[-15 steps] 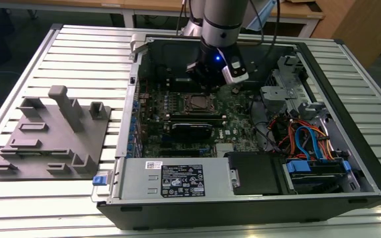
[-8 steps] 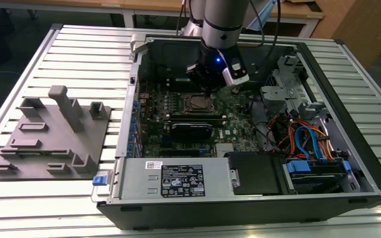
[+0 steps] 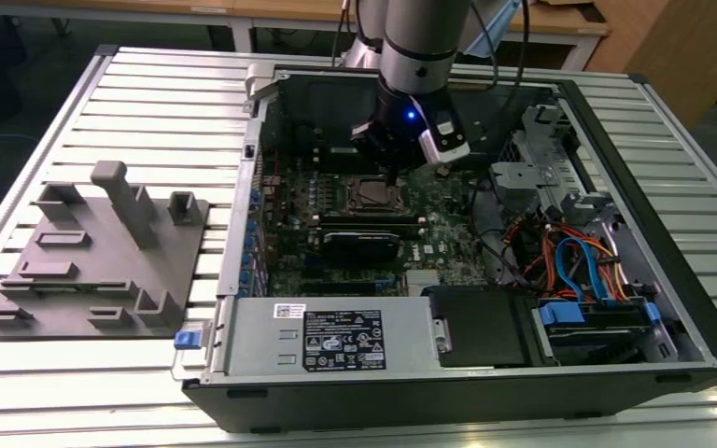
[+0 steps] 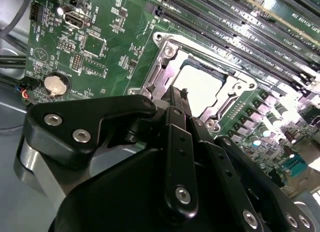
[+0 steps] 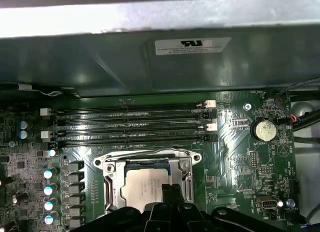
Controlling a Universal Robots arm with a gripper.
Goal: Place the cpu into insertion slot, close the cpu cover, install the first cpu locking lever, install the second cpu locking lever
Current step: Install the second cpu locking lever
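The grey, cylindrical robot arm [image 3: 416, 42] reaches straight down, its wrist lit by a small blue light. Its black, metal-linked gripper [image 4: 176, 95] points downward, its two narrow fingers [image 5: 170, 193] pressed together at their tips.

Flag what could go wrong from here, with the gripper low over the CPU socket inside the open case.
1. The cpu already lies in the insertion slot with the cpu cover down; the gripper sits right at its edge, so a downward slip could press on the chip or frame.
2. Memory slots and capacitors crowd the socket, so a sideways move could scrape them.
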